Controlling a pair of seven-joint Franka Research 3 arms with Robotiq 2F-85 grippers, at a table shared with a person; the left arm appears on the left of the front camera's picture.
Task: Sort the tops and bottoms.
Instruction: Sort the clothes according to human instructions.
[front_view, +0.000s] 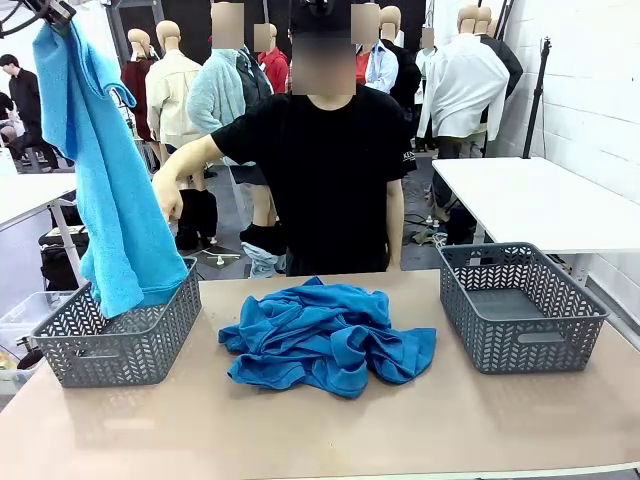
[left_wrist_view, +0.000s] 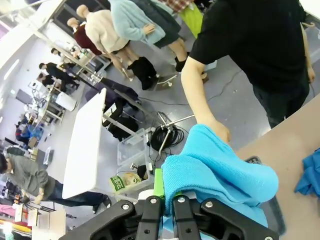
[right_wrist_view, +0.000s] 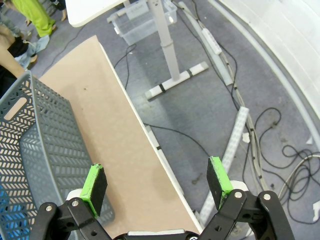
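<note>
The left gripper (front_view: 52, 10), high at the far left, is pressed together on a fold of the light blue top (front_view: 110, 180); in the left wrist view the cloth bulges out from between its fingers (left_wrist_view: 158, 182). The right gripper (right_wrist_view: 156, 182) is spread wide with nothing between its green pads, above the right edge of the table (front_view: 300, 430).

The light blue top is soft, towel-like cloth hanging in one long drape from the left gripper, and its lower end reaches into the mouth of the left basket (front_view: 120, 340). The person's hand (front_view: 168, 195) is at the drape's right edge, touching it. The person stands at the far side in a black T-shirt (front_view: 330, 170).

A pile of blue clothes (front_view: 330, 335), darker and crumpled, lies in the middle of the table between the baskets.

Both baskets are grey plastic with herringbone-cut walls. The right basket (front_view: 520, 310) shows its bare grey floor.

On the floor to the left, a packet (left_wrist_view: 125, 182) in a clear bin carries print too small to read.
</note>
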